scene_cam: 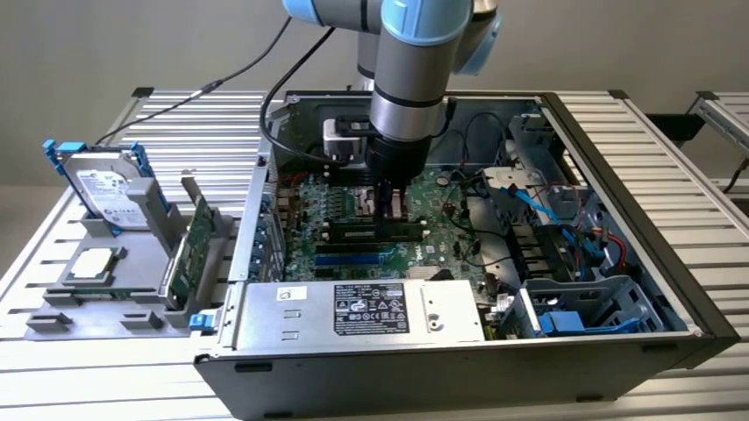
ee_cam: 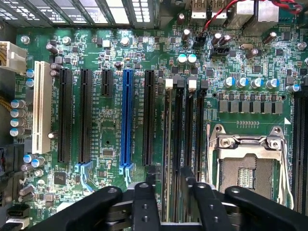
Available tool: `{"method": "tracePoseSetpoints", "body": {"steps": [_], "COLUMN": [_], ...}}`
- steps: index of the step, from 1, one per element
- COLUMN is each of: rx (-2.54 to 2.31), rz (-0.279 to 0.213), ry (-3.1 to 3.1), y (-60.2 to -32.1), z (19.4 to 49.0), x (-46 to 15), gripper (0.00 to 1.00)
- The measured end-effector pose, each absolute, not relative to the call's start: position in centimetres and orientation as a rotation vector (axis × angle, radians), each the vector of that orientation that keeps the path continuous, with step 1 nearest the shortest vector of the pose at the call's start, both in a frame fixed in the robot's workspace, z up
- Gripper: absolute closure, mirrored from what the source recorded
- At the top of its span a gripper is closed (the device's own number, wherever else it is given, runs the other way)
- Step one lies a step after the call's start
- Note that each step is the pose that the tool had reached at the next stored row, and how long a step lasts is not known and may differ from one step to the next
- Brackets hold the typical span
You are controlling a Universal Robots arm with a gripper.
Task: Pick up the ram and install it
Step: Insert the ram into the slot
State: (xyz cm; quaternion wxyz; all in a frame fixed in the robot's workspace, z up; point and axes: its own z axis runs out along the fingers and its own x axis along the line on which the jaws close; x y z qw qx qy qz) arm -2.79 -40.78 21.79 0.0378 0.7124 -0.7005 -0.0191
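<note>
My gripper (scene_cam: 392, 210) hangs low over the motherboard (scene_cam: 307, 254) inside the open computer case, just above the dark memory slots (scene_cam: 374, 231). In the wrist view the ram (ee_cam: 167, 144) shows edge-on as a thin grey strip between the two black fingers (ee_cam: 146, 202). It runs along the memory slot closest to the black expansion slot (ee_cam: 149, 115). My gripper (ee_cam: 169, 185) is partly open around the ram's near end. Whether the stick's lower edge sits in the slot is hidden. The neighbouring memory slots (ee_cam: 197, 139) are bare.
The CPU socket (ee_cam: 245, 166) lies beside the memory slots. The power supply (scene_cam: 363, 309) sits at the case front, with blue cables and a drive cage (scene_cam: 574, 307) on the exterior view's right. Outside the case, a grey holder carries a hard drive (scene_cam: 105, 186), a green expansion card (scene_cam: 193, 246) and a chip (scene_cam: 94, 263).
</note>
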Motion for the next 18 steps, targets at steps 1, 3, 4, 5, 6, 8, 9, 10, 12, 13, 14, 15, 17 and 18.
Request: {"method": "tracePoseSetpoints", "body": {"steps": [1,3,4,5,6,8,9,10,12,13,14,15,17,18], "rx": [2.186,2.186,2.186,2.186,2.186,2.185,2.185,2.185,2.185,2.185,2.185,2.185,2.185,2.185], "rz": [-0.059,-0.059,-0.059,-0.059,-0.059,-0.06,-0.06,-0.06,-0.061,-0.061,-0.061,-0.061,-0.061,-0.061], "ry": [-2.149,-2.149,-2.149,-2.149,-2.149,-2.149,-2.149,-2.148,-2.148,-2.148,-2.148,-2.149,-2.148,-2.148], "y": [-40.8,-40.8,-40.8,-40.8,-40.8,-40.8,-40.8,-40.8,-40.8,-40.8,-40.8,-40.8,-40.8,-40.8], "z": [21.9,22.3,22.5,22.8,23.1,23.9,24.3,24.7,25.5,25.8,25.8,25.8,25.8,25.8], "x": [-2.8,-2.8,-2.8,-2.8,-2.8,-2.8,-2.8,-2.8,-2.8,-2.8,-2.8,-2.8,-2.8,-2.8], "gripper": [0.61,0.55,0.55,0.55,0.55,0.55,0.55,0.55,0.55,0.55,0.55,0.57,0.63,0.69]}}
